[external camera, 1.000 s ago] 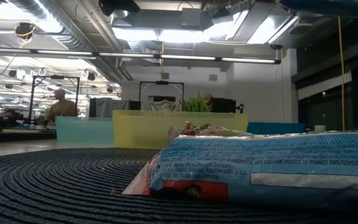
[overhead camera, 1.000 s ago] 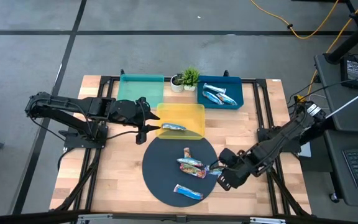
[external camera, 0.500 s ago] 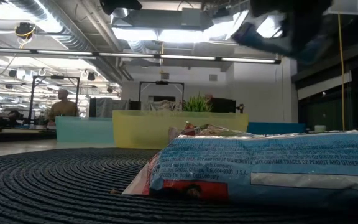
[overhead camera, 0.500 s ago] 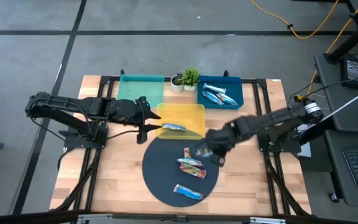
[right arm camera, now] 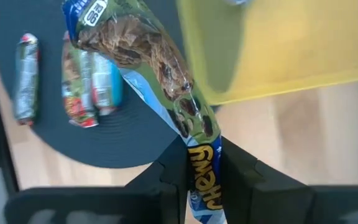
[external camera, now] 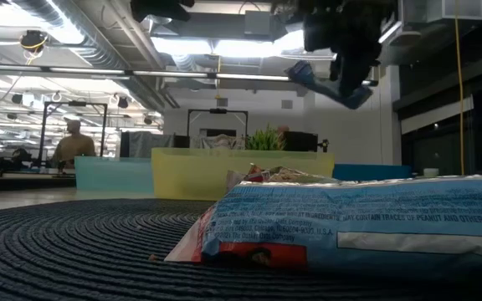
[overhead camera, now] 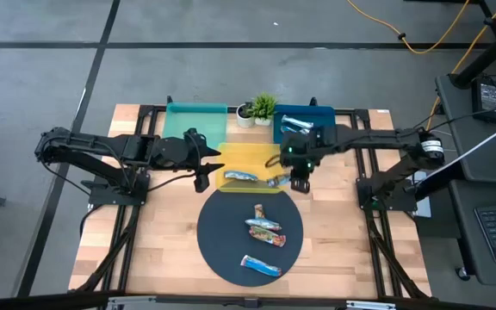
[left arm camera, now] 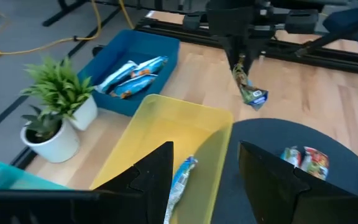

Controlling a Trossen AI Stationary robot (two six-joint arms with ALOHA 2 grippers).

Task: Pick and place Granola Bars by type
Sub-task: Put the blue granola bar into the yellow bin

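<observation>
Just past the yellow tray's [overhead camera: 250, 158] near right corner, your right hand [overhead camera: 298, 176] hangs above the desk [overhead camera: 158, 232], its fingers clamped on a Chewy granola bar [right arm camera: 160, 68]. The bar dangles below the fingers, tilted, with its free end toward the yellow tray and the round dark mat [overhead camera: 222, 245].

Behind that hand sits the blue tray [overhead camera: 327, 115], which holds several bars [left arm camera: 132, 74]. Beside it stand two small potted plants [overhead camera: 258, 109], and further along the teal tray [overhead camera: 195, 120].

On the mat, in front of your right hand, lie four more granola bars [overhead camera: 263, 227]: three close together near the middle and one nearer the front edge.

Your left hand [overhead camera: 205, 168] waits at the yellow tray's left side, fingers apart and empty. One blue-wrapped bar [overhead camera: 241, 176] lies inside the yellow tray, just ahead of those fingers.

In the low view a bar with a blue and red wrapper [external camera: 350, 221] fills the foreground on the mat. In the room beyond the desk a person [external camera: 72, 144] sits.
</observation>
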